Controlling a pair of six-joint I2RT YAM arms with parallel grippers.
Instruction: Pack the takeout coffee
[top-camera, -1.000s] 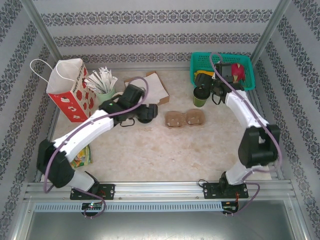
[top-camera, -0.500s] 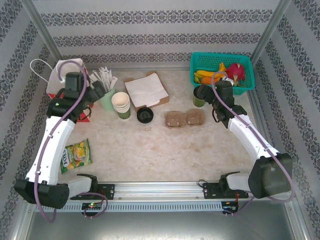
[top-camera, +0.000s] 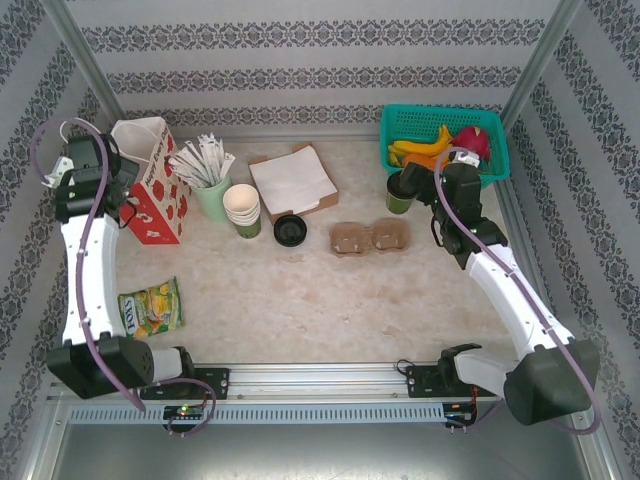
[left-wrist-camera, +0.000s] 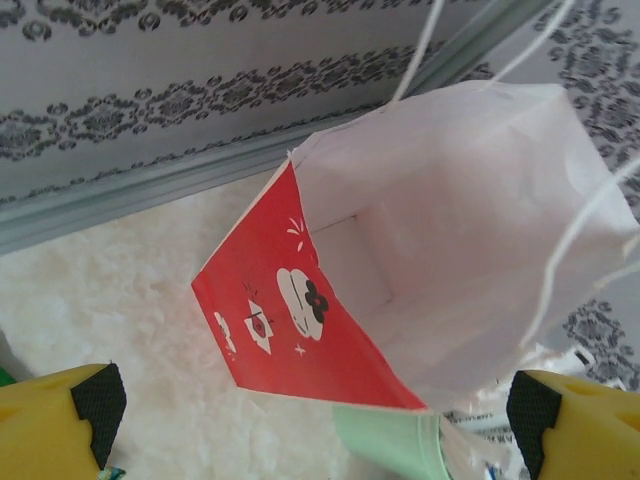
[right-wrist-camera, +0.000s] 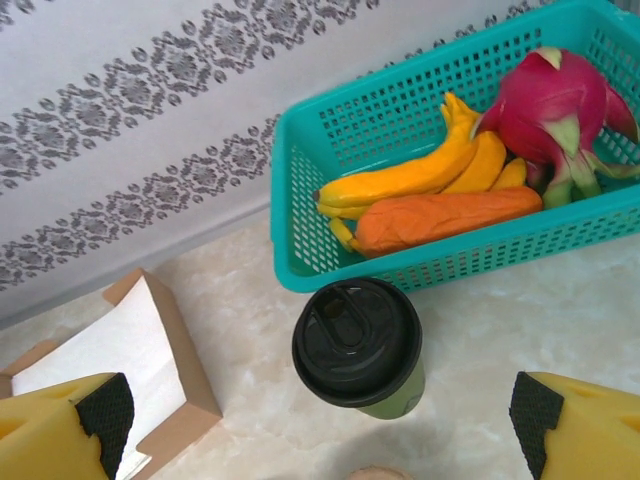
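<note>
- Surface: pale mottled table (top-camera: 330, 300), patterned wallpaper (top-camera: 300, 60) on 3 sides, metal rail (top-camera: 320, 380) along the near edge.
- My left claw (left-wrist-camera: 312, 405): fingers spread wide, nothing held, nothing touched. It hangs above the open mouth of the paper bag (left-wrist-camera: 300, 300).
- Paper bag: upright at the far-left corner, red printed front, white inside, string handles.
- My right claw (right-wrist-camera: 318, 410): fingers spread wide, pads bare. The coffee cup (right-wrist-camera: 357, 342) sits between the 2 fingers in my wrist view, below them and untouched.
- Coffee cup: green, black lid on, upright on the table at far right, just in front of the teal basket (right-wrist-camera: 300, 200). Well apart from the bag.
- Basket contents: bananas (right-wrist-camera: 400, 180), a dragon fruit (right-wrist-camera: 555, 105), 1 orange vegetable (right-wrist-camera: 440, 215).
- Between cup and bag, right to left: cardboard cup carrier (top-camera: 370, 237), box of napkins (top-camera: 295, 180), loose black lid (top-camera: 289, 230), stack of lidless cups (top-camera: 242, 208), pale green cup of white sticks (top-camera: 210, 195) just beside the bag.
- Snack packet (top-camera: 150, 308) lies flat near the left edge.
</note>
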